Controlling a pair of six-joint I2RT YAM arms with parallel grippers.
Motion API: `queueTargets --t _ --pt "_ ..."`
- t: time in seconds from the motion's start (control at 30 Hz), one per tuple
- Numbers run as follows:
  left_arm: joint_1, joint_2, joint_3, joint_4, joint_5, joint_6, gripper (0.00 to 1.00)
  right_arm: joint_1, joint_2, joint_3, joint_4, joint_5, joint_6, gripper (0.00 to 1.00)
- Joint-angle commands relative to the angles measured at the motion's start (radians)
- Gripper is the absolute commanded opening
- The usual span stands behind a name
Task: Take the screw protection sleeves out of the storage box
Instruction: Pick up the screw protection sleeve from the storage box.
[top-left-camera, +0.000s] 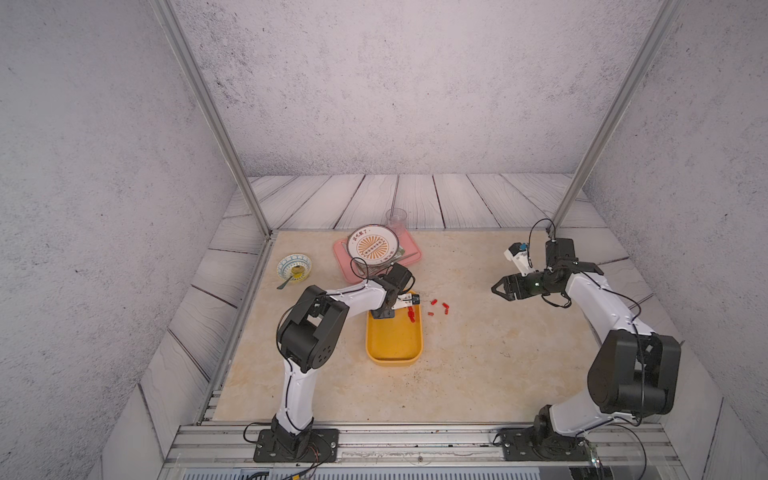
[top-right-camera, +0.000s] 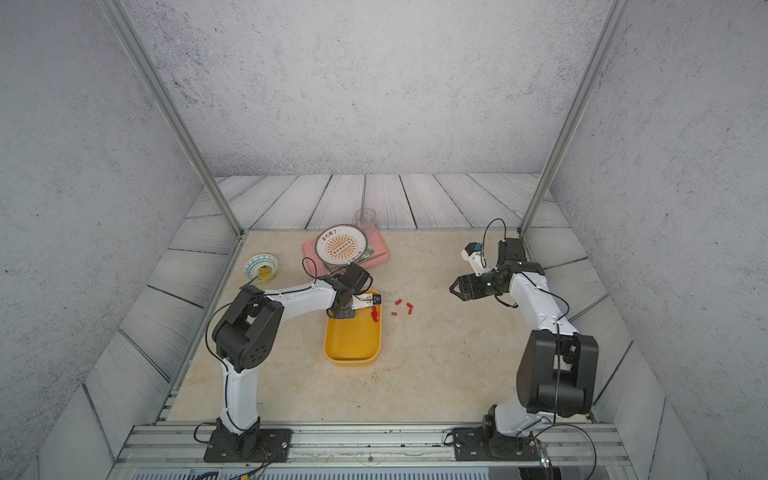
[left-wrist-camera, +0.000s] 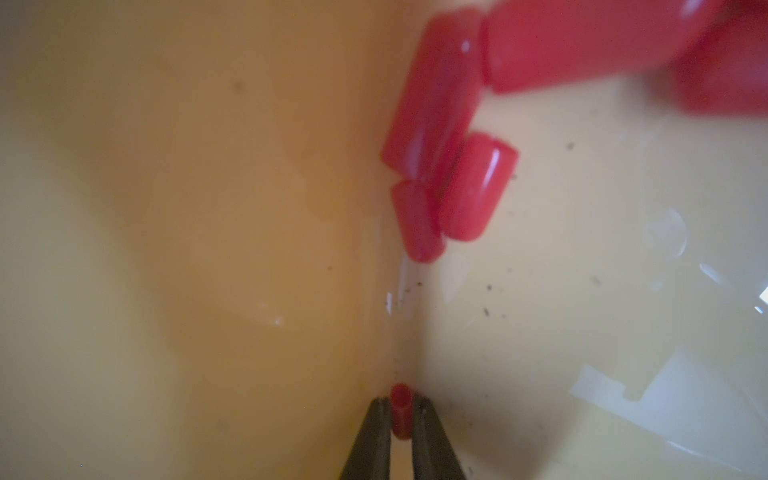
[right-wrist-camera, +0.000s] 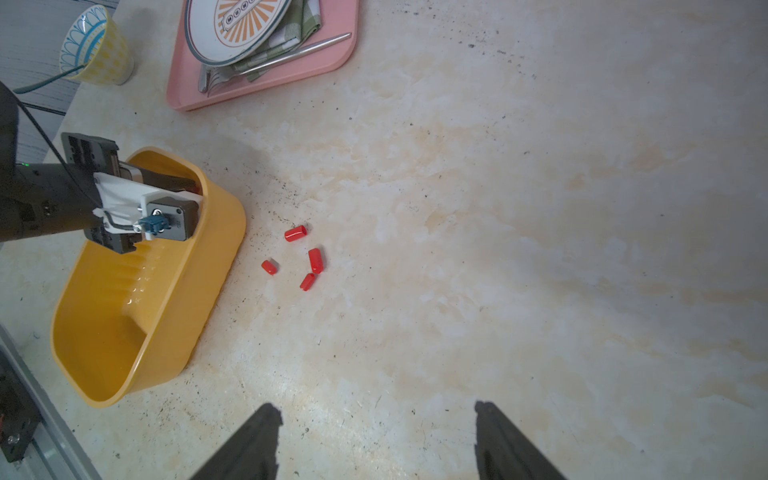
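Two dark fingers (left-wrist-camera: 426, 440) of the left gripper (left-wrist-camera: 401, 404) are pinching one screw protection sleeve (left-wrist-camera: 401, 413) between their tips, nearly shut around it, low inside the yellow storage box (top-left-camera: 394, 347). In both top views these fingers are hiding under the arm's wrist and its camera, which is also covering the box's far end. Just beyond the held piece, more screw protection sleeves (left-wrist-camera: 453, 174) are lying bunched where the box's floor is meeting its wall. The furthest of them are blurring out and running off the frame, so their count is hard to tell. In both top views they are showing only as a small red clump by the box's right rim.

Four more sleeves (right-wrist-camera: 315, 259) are lying loose on the bench (right-wrist-camera: 540, 249), scattered close together just beside the box on its right. The right gripper (right-wrist-camera: 377, 409) is hovering above the bench well apart from them, its fingers (right-wrist-camera: 253, 444) spread wide and holding nothing, their bases cut off by the frame.

Farther back, a pink tray (top-left-camera: 340, 259) is carrying a patterned plate (top-left-camera: 371, 246), with a clear cup (top-left-camera: 396, 218) behind it, faint and hard to make out.
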Motion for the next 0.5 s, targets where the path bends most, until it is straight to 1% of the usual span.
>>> queueTargets --t 0.0,0.1,0.47 --pt "0.003 0.043 -0.011 -0.035 0.018 0.011 0.12 0.000 -0.023 -0.001 -0.019 -0.018 -0.011 0.76" --pt "0.005 0.035 -0.029 -0.010 0.020 0.016 0.10 0.000 -0.025 -0.004 -0.018 -0.019 -0.012 0.76" --pt "0.005 -0.004 -0.008 -0.012 0.018 0.004 0.02 0.000 -0.024 -0.003 -0.018 -0.017 -0.012 0.76"
